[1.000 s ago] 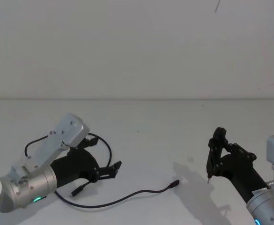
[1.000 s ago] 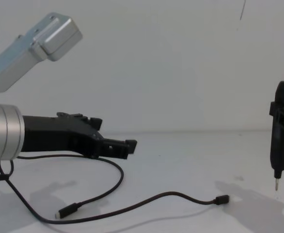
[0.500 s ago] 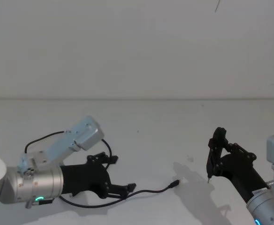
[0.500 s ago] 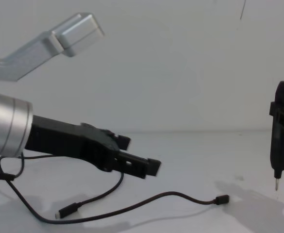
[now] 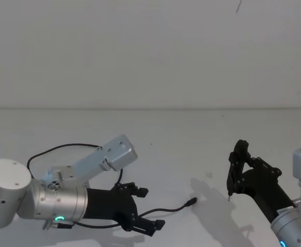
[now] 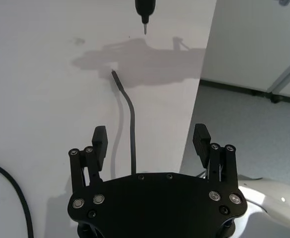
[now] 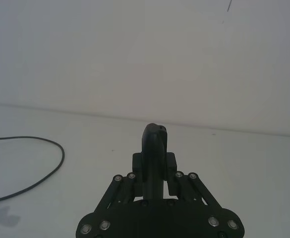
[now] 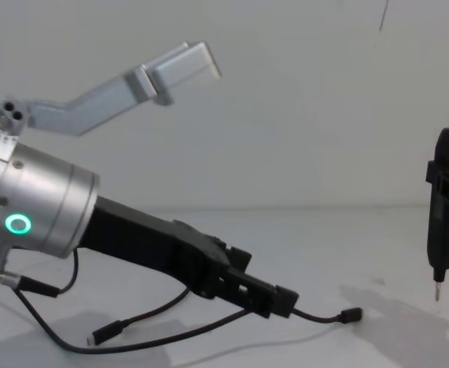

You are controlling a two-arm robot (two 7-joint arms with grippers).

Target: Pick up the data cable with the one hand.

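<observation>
Reaching farther forward and lower than a second ago, the left arm (image 5: 63, 203) is now stretching across the white table (image 5: 165, 134), carrying its claw out over a stretch of cord it was short of before. The left claw (image 5: 149, 208) is hanging low over that stretch with its jaws spread wide apart and nothing between the pads yet. The right claw (image 5: 236, 170) is sitting parked well off to the right, clamped on an upright pen-like tool (image 8: 443, 222).

The data cable (image 5: 173, 209) is lying flat on the table, looping back under the left arm and running out ahead of the left claw to its far plug (image 8: 351, 315). In the left wrist view the cable (image 6: 131, 119) is passing between the two fingers (image 6: 100, 141), its long axis in line with the claw's reach. The jaws are therefore straddling it crosswise, and the left arm is by far the nearer one.
</observation>
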